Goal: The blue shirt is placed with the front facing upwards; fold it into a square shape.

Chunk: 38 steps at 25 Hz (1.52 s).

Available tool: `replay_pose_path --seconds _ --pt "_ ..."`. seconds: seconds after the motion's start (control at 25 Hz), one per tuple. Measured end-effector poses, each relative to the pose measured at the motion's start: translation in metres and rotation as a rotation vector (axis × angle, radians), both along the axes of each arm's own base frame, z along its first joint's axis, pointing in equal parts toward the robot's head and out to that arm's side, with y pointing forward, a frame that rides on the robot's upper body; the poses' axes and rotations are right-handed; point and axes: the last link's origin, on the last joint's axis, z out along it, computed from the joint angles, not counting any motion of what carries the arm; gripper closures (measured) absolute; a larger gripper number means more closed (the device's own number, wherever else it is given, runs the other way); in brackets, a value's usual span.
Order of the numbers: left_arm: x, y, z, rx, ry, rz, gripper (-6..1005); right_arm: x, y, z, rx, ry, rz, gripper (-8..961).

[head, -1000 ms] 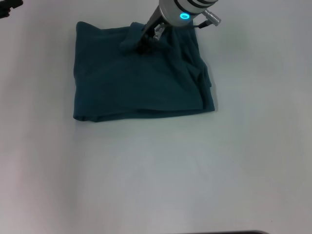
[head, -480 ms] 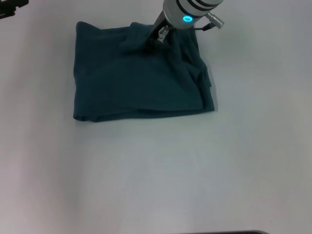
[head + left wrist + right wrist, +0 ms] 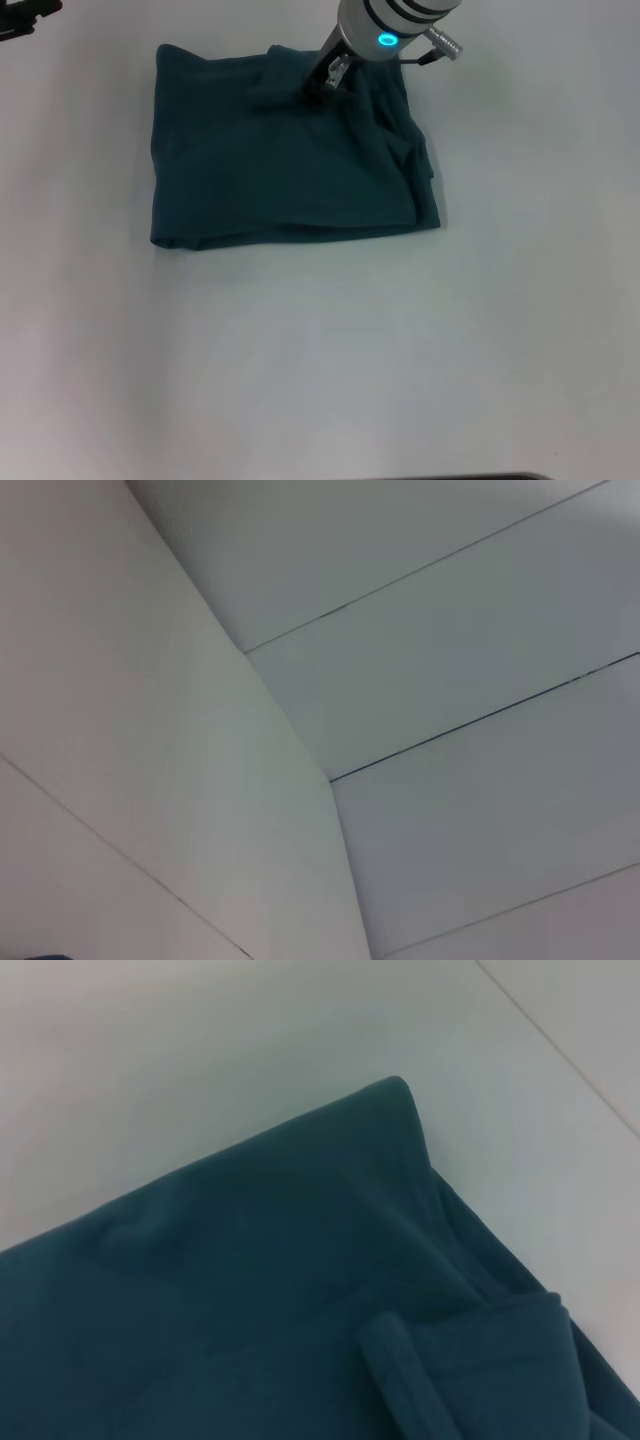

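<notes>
- blue shirt (image 3: 290, 150) lies folded into a rough rectangle on the white surface (image 3: 330, 350), in the far-middle part of the head view; plain teal side up, no letters, label or any writing readable in any view.
- Vs 1.0 s ago: shirt outline unchanged, same corners, same bunched folds along its right edge; the small raised flap near the far edge, just left of the claw, looks the same, still bunched up.
- Vs 0.5 s ago: almost no change in the cloth.
- right claw (image 3: 322, 82) sits over the shirt's far edge near the middle, at or just above the fabric; compared with 1.0 s ago it has shifted only slightly to the right.
- Claw state: cannot tell if wide or narrow; fingertips do not stand out against dark cloth below the wrist with the glowing cyan ring.
- Right wrist view: shirt (image 3: 280, 1310) fills the lower part, one rounded folded corner against white surface, a rolled fold edge near the frame's lower right; own fingers not shown.
- left claw (image 3: 22, 17) is parked at the far left corner of the head view, well apart from the shirt; it has barely moved; fingers not readable.
- Left wrist view shows only pale panels with thin dark seams.
</notes>
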Motion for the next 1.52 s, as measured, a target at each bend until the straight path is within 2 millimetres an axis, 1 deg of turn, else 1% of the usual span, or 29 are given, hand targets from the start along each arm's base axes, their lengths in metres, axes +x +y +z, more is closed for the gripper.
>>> replay_pose_path --seconds 0.32,0.76,0.88,1.0,1.2,1.36,1.52 --pt "0.002 0.002 0.000 0.002 0.000 -0.006 35 0.002 0.000 0.002 0.011 0.003 -0.035 832" --pt "0.002 0.003 -0.001 0.002 0.003 -0.001 35 -0.004 0.001 0.005 0.032 0.025 -0.042 933" --pt "0.001 0.003 0.000 0.003 0.004 0.001 35 -0.005 0.000 0.008 0.041 0.036 -0.072 933" --pt "0.001 0.003 -0.001 0.004 0.005 0.001 36 -0.004 0.000 0.018 0.084 0.050 -0.107 933" --pt "0.000 0.003 -0.003 -0.002 0.001 0.002 36 0.005 -0.003 0.042 0.197 0.104 -0.168 933" --pt "0.001 0.004 -0.003 0.000 0.001 -0.003 36 0.021 -0.002 0.056 0.239 0.163 -0.254 934" --pt "0.004 0.005 -0.005 -0.007 -0.002 -0.013 35 0.035 0.000 0.063 0.266 0.206 -0.322 934"
